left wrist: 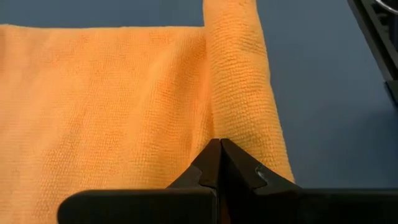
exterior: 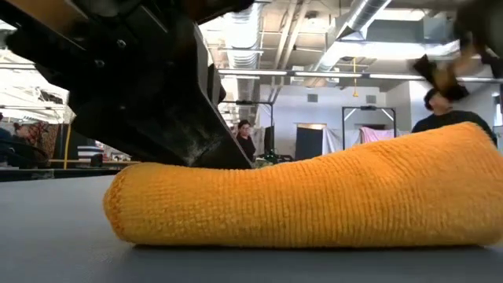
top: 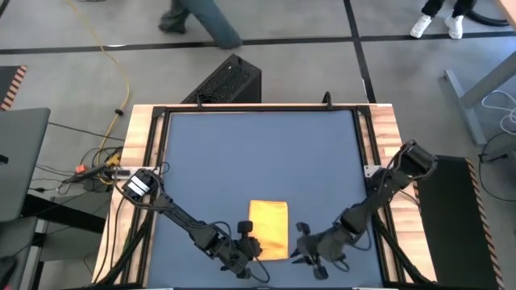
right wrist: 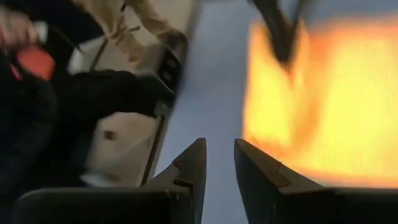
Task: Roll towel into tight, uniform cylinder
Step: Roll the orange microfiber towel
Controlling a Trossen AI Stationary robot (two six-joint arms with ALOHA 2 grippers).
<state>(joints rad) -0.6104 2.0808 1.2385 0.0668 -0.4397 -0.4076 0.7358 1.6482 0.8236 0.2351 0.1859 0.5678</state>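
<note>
My left gripper (top: 251,251) sits at the near edge of the table (top: 322,145), fingers pressed together with nothing between them, tips resting on the towel (top: 269,229). The wrist view shows those closed tips against the rolled ridge along one side of the yellow cloth. My right gripper (top: 303,251) hovers just beside the towel's other side, fingers apart and empty, clear of the cloth. The towel lies between my two grippers, near the table's front edge. It is a flat folded strip, its long axis running away from me toward the table's far side. My left gripper is the nearer one, already touching. I judge rolling continues across the strip from that ridge.
</note>
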